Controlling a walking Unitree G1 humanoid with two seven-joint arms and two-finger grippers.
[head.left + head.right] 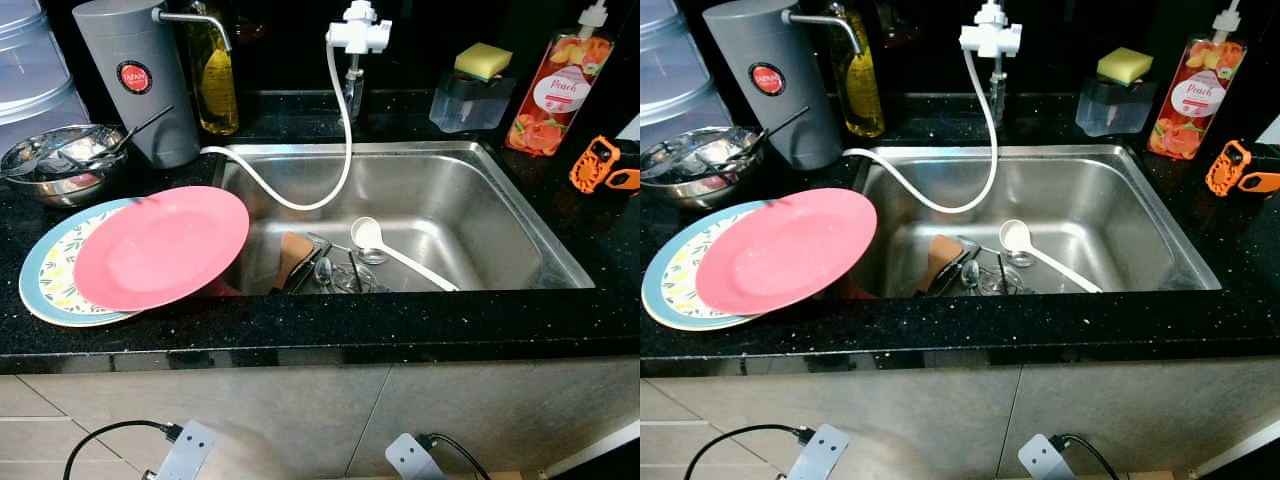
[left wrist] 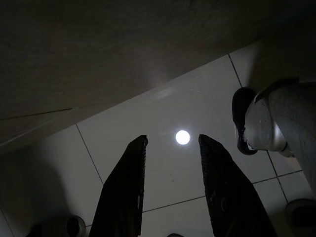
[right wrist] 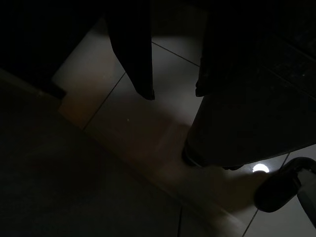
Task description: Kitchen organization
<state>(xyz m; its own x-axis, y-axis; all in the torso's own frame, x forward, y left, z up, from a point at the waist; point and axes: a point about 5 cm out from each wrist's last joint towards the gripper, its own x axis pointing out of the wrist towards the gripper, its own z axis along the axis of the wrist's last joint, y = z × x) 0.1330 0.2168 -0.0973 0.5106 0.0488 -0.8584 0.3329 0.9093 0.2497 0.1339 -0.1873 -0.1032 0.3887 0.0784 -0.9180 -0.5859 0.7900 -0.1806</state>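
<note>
Facing a stainless sink [image 1: 500, 215] set in black counter [image 1: 330, 335], holding a white ladle [image 1: 398, 255], handle running toward the front right, plus a spoon-and-tongs tangle [image 1: 325, 268]. Left of it, pink plate [image 1: 160, 247] stacked on patterned plate [image 1: 50, 270]. Well above both idle arms: left gripper [image 2: 170, 187] and right gripper [image 3: 173, 91] hanging spread apart over floor tiles.

The round pink plate [image 1: 160, 247] covers most of the pale patterned plate [image 1: 48, 283] at the left. It also hides part of the steel sink [image 1: 520, 235]. The clear plastic tub [image 1: 30, 70] in the upper left is cut off by the edge.
</note>
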